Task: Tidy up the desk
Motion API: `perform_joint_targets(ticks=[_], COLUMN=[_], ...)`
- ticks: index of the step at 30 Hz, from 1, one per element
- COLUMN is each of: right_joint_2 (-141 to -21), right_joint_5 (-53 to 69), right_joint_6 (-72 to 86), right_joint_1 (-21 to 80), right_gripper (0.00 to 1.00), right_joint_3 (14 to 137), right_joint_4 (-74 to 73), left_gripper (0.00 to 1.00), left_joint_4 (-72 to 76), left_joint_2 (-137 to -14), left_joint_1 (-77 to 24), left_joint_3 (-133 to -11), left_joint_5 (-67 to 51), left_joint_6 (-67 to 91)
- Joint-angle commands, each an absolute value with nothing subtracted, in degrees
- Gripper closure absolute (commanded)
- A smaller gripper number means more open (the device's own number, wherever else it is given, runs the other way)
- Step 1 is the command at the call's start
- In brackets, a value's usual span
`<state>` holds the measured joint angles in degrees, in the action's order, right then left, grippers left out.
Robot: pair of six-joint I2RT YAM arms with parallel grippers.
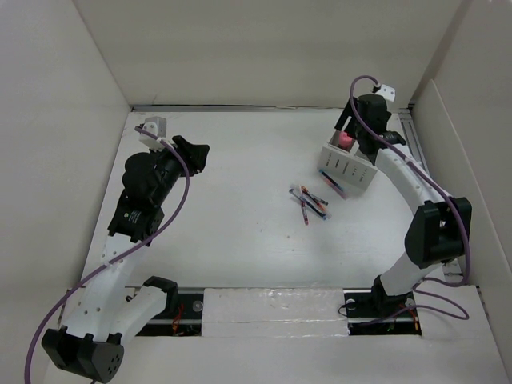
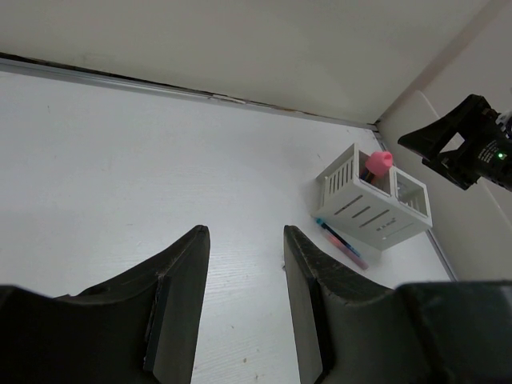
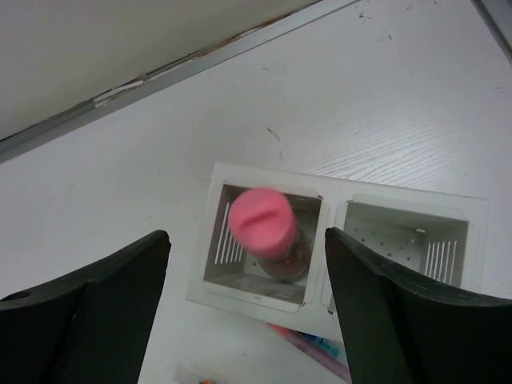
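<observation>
- Your desk (image 1: 240, 184) lay beneath both arms: one organizer (image 1: 346, 168) near its far-right corner, one pink-capped bottle (image 3: 262, 222) inside.
- Left gripper (image 2: 246, 236) and right gripper (image 3: 246, 240) gaped, gripping nothing.
- Your top view caught the loose pens (image 1: 309, 203), too small to count.

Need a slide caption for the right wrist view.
Open right gripper hovers above the white organizer: pink-capped container in one compartment, the other empty.
</observation>
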<state>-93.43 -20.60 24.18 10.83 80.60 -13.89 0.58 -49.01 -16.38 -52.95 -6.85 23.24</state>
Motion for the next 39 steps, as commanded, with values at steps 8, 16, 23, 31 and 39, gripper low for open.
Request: perform_joint_targets(ticks=[8, 16, 23, 31, 39], right_joint_2=[-77.8, -72.3, -81.2, -88.8, -92.1], right_joint_5=[-24.2, -25.3, -15.2, -9.0, -11.0], right_joint_6=[27.9, 33.7, 35.4, 36.1, 36.2], right_joint_1=[20.3, 24.9, 19.0, 14.2, 13.6], right_gripper=[0.73, 0.77, 0.37, 0.34, 0.38], right_joint_3=[67.2, 45.7, 45.9, 49.8, 52.7], right_joint_4=[-6.3, -2.3, -1.8, -1.6, -3.3], left_gripper=[0.62, 0.62, 0.62, 0.62, 0.62], left_joint_4=[2.9, 3.2, 3.0, 2.8, 2.9], left_joint_2=[-48.3, -48.8, -48.5, -48.0, -47.5], left_joint_1=[-16.1, -16.1, -16.1, -16.1, -16.1], left_joint_3=[-52.3, -52.5, -52.4, -52.5, -52.3], left_joint_5=[-7.6, -8.0, -7.5, -6.9, -6.8], left_joint_6=[23.6, 23.6, 23.6, 23.6, 23.6])
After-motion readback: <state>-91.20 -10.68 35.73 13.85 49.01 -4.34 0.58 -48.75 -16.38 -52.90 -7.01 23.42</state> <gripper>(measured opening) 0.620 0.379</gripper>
